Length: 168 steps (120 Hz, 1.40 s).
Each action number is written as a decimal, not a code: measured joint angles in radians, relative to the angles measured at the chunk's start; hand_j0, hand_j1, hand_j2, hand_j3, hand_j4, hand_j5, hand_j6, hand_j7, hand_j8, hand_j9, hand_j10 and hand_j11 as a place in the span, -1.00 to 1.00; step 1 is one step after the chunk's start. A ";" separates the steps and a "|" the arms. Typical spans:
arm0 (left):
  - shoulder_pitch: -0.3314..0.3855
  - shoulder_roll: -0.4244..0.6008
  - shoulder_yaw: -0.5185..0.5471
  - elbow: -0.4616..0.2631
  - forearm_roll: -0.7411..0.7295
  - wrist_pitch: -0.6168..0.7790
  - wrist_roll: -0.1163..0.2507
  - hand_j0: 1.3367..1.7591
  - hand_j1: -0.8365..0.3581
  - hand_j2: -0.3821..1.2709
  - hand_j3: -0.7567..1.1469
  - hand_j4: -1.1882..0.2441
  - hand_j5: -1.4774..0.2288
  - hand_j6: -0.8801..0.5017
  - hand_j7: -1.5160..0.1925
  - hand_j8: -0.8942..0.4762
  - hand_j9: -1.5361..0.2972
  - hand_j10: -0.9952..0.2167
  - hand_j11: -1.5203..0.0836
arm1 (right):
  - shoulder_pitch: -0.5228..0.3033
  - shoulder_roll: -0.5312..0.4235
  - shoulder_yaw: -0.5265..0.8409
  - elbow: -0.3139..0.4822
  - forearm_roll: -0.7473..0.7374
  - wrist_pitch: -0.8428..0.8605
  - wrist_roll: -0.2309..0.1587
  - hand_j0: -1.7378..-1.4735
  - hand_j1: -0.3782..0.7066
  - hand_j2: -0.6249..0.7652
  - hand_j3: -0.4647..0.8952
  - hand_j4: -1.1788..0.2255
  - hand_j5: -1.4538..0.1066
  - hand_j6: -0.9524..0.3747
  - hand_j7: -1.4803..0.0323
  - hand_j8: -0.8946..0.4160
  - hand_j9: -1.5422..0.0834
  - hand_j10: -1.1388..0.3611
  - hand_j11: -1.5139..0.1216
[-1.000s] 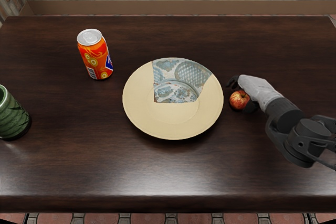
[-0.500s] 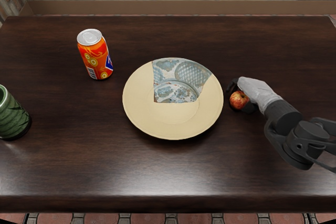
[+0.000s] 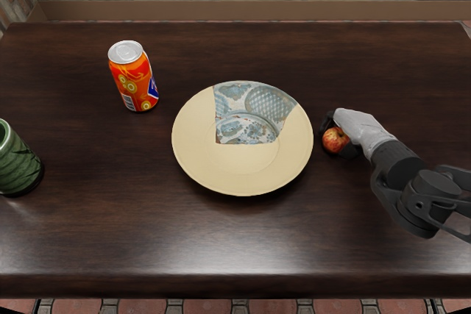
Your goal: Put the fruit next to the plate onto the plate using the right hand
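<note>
Right hand (image 3: 356,130) barely shifted — fingers (image 3: 328,118) curled round apple (image 3: 335,139) | plate (image 3: 193,154) just beside; can (image 3: 134,76), cup (image 3: 15,159) well apart | stem direction unclear

The counter (image 3: 221,255) is dark wood with a soft gloss, the plate (image 3: 197,148) looks matt cream with one glazed patterned part, the can (image 3: 133,76) is shiny printed metal, the apple (image 3: 335,139) has smooth skin, and the robot hand (image 3: 357,129) has a matt grey shell.

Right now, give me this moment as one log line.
right hand: closed on apple | apple: on table, beside plate | left arm: unseen
</note>
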<state>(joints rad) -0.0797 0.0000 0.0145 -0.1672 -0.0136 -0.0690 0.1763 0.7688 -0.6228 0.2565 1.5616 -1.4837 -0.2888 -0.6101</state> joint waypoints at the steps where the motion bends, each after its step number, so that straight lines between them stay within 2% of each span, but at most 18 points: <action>1: 0.000 0.000 0.000 0.000 0.000 0.000 0.000 0.52 0.97 -0.54 -0.21 0.65 0.72 0.26 0.76 0.29 0.66 0.63 0.88 | 0.000 0.000 0.000 0.000 0.000 0.000 0.000 -0.32 0.13 -0.11 -0.32 -0.13 -0.15 -0.19 -0.05 -0.18 -0.08 -0.23 -0.13; 17: 0.000 0.000 0.000 0.000 0.000 0.000 0.000 0.52 0.97 -0.54 -0.21 0.65 0.72 0.26 0.76 0.29 0.66 0.63 0.88 | 0.000 0.000 0.002 -0.006 0.002 -0.004 0.000 -0.32 0.15 -0.07 -0.32 -0.15 -0.17 -0.19 -0.07 -0.18 -0.10 -0.25 -0.15; 41: 0.000 0.000 0.000 0.000 0.000 0.000 0.000 0.52 0.97 -0.54 -0.21 0.65 0.72 0.26 0.76 0.29 0.66 0.63 0.88 | 0.002 -0.006 0.026 -0.014 0.012 -0.020 -0.001 -0.36 0.16 0.14 -0.32 -0.18 -0.20 -0.22 -0.11 -0.24 -0.13 -0.30 -0.18; 68: 0.000 0.000 0.000 0.000 0.000 0.000 0.000 0.52 0.97 -0.54 -0.21 0.65 0.72 0.26 0.76 0.29 0.66 0.63 0.88 | 0.007 -0.015 0.047 -0.014 0.015 -0.040 -0.001 -0.38 0.17 0.26 -0.32 -0.21 -0.23 -0.27 -0.14 -0.28 -0.15 -0.32 -0.19; 110: 0.000 0.000 0.000 0.000 0.000 0.000 0.000 0.52 0.97 -0.54 -0.21 0.65 0.72 0.26 0.76 0.29 0.66 0.63 0.88 | 0.006 -0.023 0.132 -0.004 0.018 -0.077 0.000 -0.39 0.15 0.24 -0.31 -0.24 -0.31 -0.24 -0.19 -0.25 -0.23 -0.31 -0.27; 133: 0.000 0.000 0.000 0.000 0.000 0.000 0.000 0.52 0.97 -0.54 -0.21 0.65 0.72 0.26 0.76 0.29 0.66 0.63 0.88 | 0.018 -0.013 0.175 0.032 0.018 -0.078 -0.001 -0.39 0.14 0.25 -0.31 -0.25 -0.32 -0.25 -0.21 -0.26 -0.24 -0.31 -0.28; 168: 0.000 0.000 0.001 0.000 0.000 0.000 0.000 0.52 0.97 -0.54 -0.21 0.65 0.72 0.26 0.76 0.29 0.66 0.63 0.88 | 0.028 0.081 0.198 0.077 0.020 -0.074 0.000 -0.40 0.18 0.30 -0.31 -0.25 -0.36 -0.21 -0.23 -0.23 -0.27 -0.29 -0.32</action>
<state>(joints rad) -0.0798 0.0000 0.0151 -0.1672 -0.0138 -0.0690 0.1764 0.7965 -0.5419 0.4546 1.6388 -1.4641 -0.3631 -0.6104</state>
